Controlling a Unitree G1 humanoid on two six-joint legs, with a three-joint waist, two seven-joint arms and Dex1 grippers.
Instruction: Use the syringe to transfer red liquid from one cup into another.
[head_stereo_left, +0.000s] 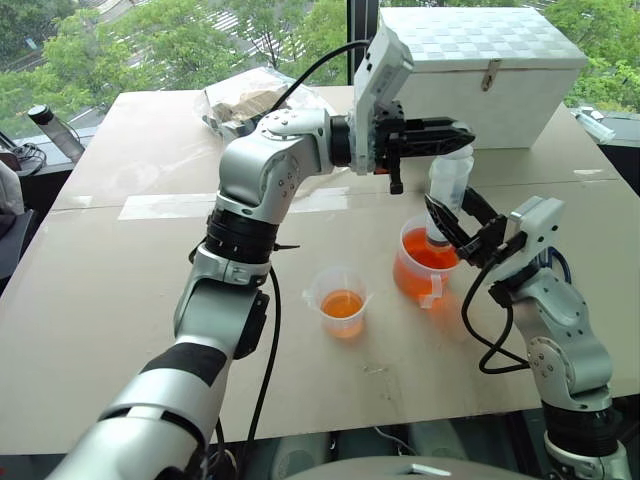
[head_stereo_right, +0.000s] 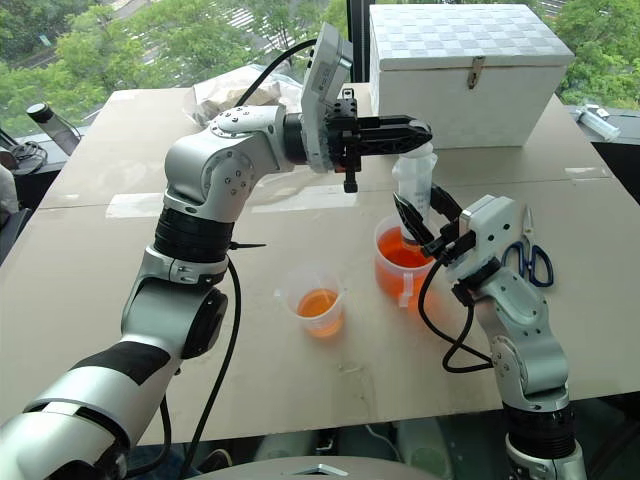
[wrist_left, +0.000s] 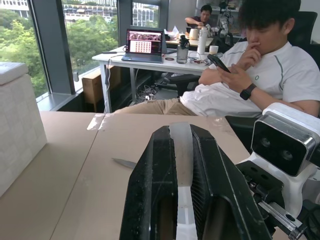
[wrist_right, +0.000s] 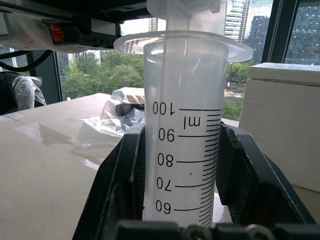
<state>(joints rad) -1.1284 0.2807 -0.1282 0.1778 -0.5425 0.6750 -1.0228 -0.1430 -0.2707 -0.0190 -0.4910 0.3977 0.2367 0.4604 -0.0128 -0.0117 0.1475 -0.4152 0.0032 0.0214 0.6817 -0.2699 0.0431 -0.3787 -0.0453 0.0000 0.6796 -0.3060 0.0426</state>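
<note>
Drawing is the step in hand: the large clear plastic syringe (head_stereo_right: 414, 182) stands upright, tip in the red liquid (head_stereo_right: 400, 258) of the larger handled clear beaker (head_stereo_right: 399, 268) on the pale bench (head_stereo_right: 90, 270). Right end effector (head_stereo_right: 425, 222) clamps its barrel; left end effector (head_stereo_right: 418, 130) is clenched at the plunger top. Next, I judge: lift, cross to the smaller clear beaker (head_stereo_right: 318, 300). One syringe, two beakers, one pair of blue-handled scissors (head_stereo_right: 530, 257).

An upper-floor office doubling as a robot test space: beyond the beige worktable (wrist_left: 65, 165), a person (wrist_left: 250, 75) sits in a chair, a desk (wrist_left: 150, 57) behind them holding an open laptop (wrist_left: 145, 44) and bottles, floor-to-ceiling windows (wrist_left: 92, 30) overlooking treetops beside it.
</note>
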